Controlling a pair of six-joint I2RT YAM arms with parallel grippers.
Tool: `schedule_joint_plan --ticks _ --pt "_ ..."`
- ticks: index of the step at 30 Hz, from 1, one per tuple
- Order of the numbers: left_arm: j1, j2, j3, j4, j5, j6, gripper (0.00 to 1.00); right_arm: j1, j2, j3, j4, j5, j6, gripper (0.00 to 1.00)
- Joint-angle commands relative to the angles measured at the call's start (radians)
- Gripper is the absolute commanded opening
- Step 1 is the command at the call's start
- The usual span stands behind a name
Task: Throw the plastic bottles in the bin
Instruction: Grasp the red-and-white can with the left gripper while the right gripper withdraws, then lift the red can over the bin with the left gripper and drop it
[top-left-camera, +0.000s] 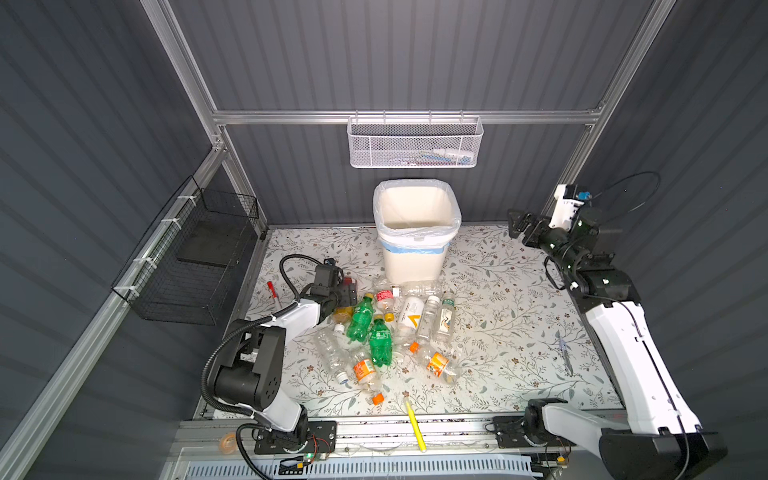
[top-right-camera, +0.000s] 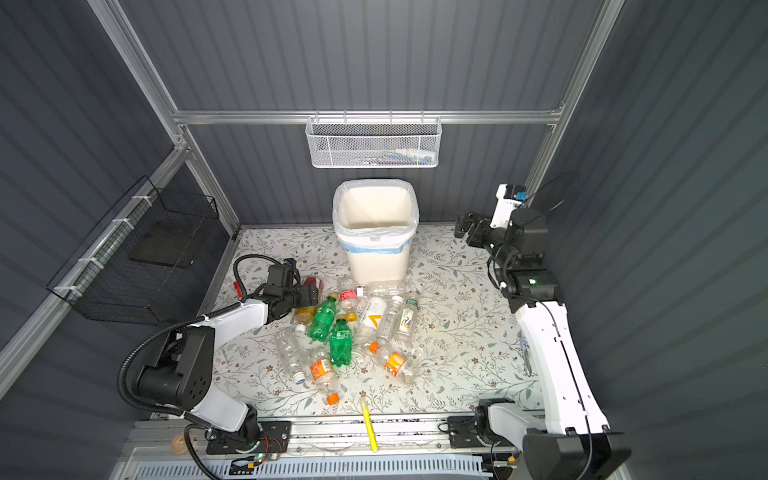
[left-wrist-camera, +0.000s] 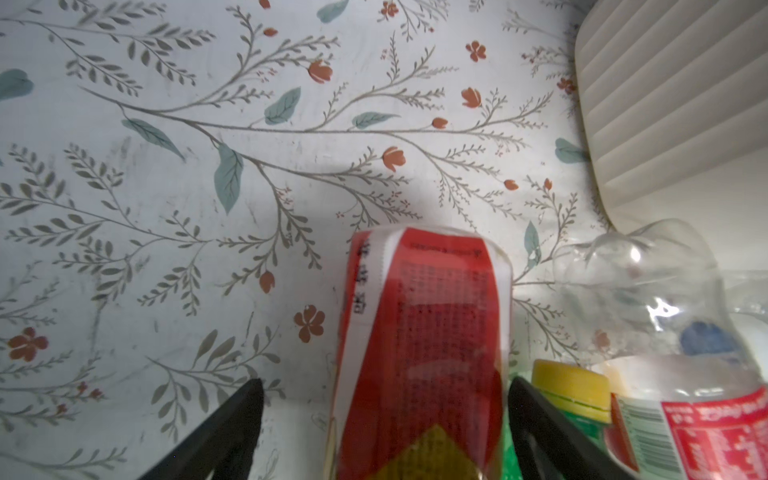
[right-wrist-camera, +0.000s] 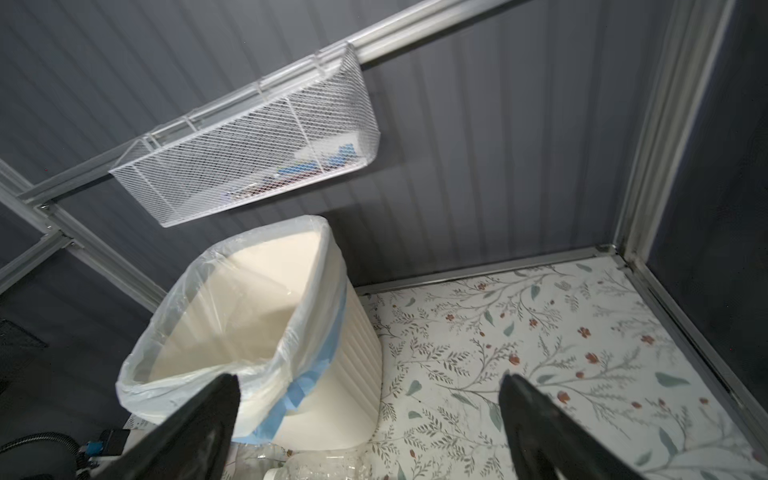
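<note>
Several plastic bottles (top-left-camera: 386, 328) (top-right-camera: 345, 328) lie in a heap on the floral table, among them two green ones (top-left-camera: 360, 318) (top-left-camera: 380, 340). My left gripper (top-left-camera: 348, 289) (left-wrist-camera: 385, 381) is low at the heap's left edge. It stands open around a red-labelled bottle (left-wrist-camera: 424, 332), with a gap at one finger (left-wrist-camera: 232, 419). A yellow-capped bottle (left-wrist-camera: 569, 386) and a clear one (left-wrist-camera: 648, 299) lie beside it. The cream bin (top-left-camera: 415, 257) (top-right-camera: 376, 257) (right-wrist-camera: 353, 353) stands at the back centre. My right gripper (top-left-camera: 515, 222) (right-wrist-camera: 370, 380) hangs raised to the right of the bin, open and empty.
A yellow pen (top-left-camera: 415, 424) lies across the front rail. A red marker (top-left-camera: 272, 291) lies left of my left arm. A white mesh basket (top-left-camera: 415, 143) hangs on the back wall above the bin. A black wire basket (top-left-camera: 195, 257) hangs on the left wall.
</note>
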Motion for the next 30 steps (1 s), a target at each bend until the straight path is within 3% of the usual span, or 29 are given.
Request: schedule_joint_plan --ticks 1,9,18,23,30 --pt "-0.009 0.021 0.029 -0.002 0.031 0.034 0.91 -0.039 0.003 -0.121 -0.012 0.013 0.051 0.99" --pt "-0.010 0.075 0.049 -0.001 0.044 0.043 0.87 -0.055 -0.019 -0.192 -0.017 -0.014 0.049 0.99" --pt "-0.010 0.059 0.074 0.005 0.034 0.029 0.62 -0.054 0.027 -0.212 0.022 -0.034 0.070 0.99" --pt "-0.010 -0.040 0.077 0.014 0.025 0.035 0.59 -0.055 0.030 -0.229 0.033 -0.034 0.071 0.99" --pt "-0.010 -0.324 0.075 0.064 -0.031 0.104 0.59 -0.055 0.022 -0.240 0.041 -0.030 0.068 0.99"
